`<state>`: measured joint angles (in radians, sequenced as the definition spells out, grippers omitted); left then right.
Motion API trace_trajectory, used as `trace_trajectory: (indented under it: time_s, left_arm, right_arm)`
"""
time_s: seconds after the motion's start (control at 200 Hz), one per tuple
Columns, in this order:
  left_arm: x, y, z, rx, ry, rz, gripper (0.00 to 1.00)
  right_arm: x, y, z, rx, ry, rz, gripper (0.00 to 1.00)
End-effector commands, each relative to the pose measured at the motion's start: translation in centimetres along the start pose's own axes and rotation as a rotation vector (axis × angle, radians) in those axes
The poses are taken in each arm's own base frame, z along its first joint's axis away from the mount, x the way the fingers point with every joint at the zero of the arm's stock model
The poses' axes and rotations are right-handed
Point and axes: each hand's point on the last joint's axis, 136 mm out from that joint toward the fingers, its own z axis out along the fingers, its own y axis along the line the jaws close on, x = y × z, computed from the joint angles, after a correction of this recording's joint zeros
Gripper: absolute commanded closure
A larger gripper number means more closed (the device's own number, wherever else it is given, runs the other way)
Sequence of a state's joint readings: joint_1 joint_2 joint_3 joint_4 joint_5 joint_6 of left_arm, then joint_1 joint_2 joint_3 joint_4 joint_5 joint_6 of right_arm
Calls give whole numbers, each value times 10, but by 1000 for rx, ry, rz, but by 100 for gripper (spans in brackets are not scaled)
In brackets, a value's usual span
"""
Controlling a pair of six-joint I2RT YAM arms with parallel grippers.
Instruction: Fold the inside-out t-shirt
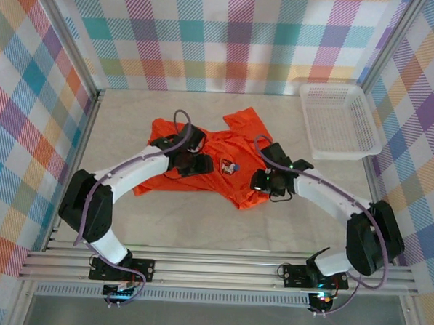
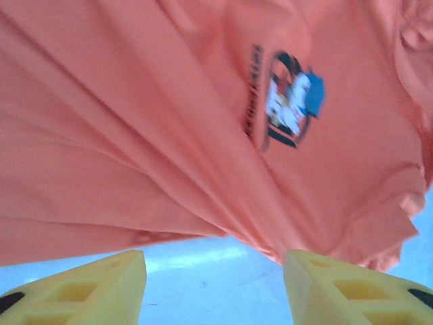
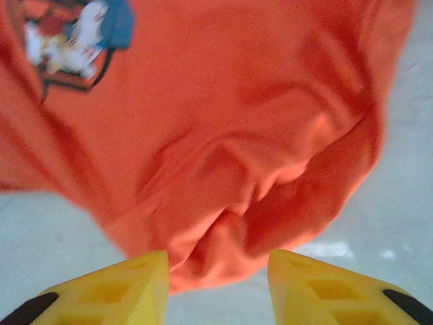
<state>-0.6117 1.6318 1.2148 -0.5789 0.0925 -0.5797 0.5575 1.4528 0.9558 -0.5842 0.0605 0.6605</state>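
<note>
Left end effector [image 2: 213,263] and right end effector [image 3: 218,257], both parted and empty, over the inside-out t-shirt [image 1: 225,145]

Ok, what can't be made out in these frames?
Top view: fingertips of the left end effector and right end effector, hidden beneath their own housings.
Chest print wording: blurred in both wrist views, too small from above.
T-shirt outline: cut by frame edges in wrist views, partly under the arms from above.
</note>
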Motion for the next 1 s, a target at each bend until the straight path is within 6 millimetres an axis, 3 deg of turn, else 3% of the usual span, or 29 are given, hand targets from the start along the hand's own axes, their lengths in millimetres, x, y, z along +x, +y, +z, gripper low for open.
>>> trace_trajectory:
  time_s: [0.0, 0.105, 0.24, 0.335, 0.48, 0.805, 0.88, 0.995]
  left_arm:
    - [21, -30, 14, 51, 57, 84, 44]
    - [52, -64, 26, 112, 137, 271, 41]
    - [79, -82, 42, 142, 171, 401, 34]
    - [79, -94, 49, 189, 153, 406, 32]
    - [70, -111, 58, 204, 125, 427, 32]
    - [68, -120, 97, 158, 168, 501, 37]
    - [66, -121, 104, 153, 169, 502, 41]
    - [63, -124, 112, 137, 174, 502, 66]
  right_arm:
    - [4, -9, 17, 59, 60, -32, 59]
    - [11, -15, 21, 47, 75, 7, 60]
    - [18, -45, 19, 29, 72, 108, 61]
    - [21, -64, 14, 25, 65, 160, 61]
    - [26, -74, 8, 16, 54, 184, 68]
    - [28, -70, 7, -51, 57, 211, 69]
    - [28, -67, 9, -70, 63, 218, 70]
    - [29, -65, 9, -83, 70, 220, 73]
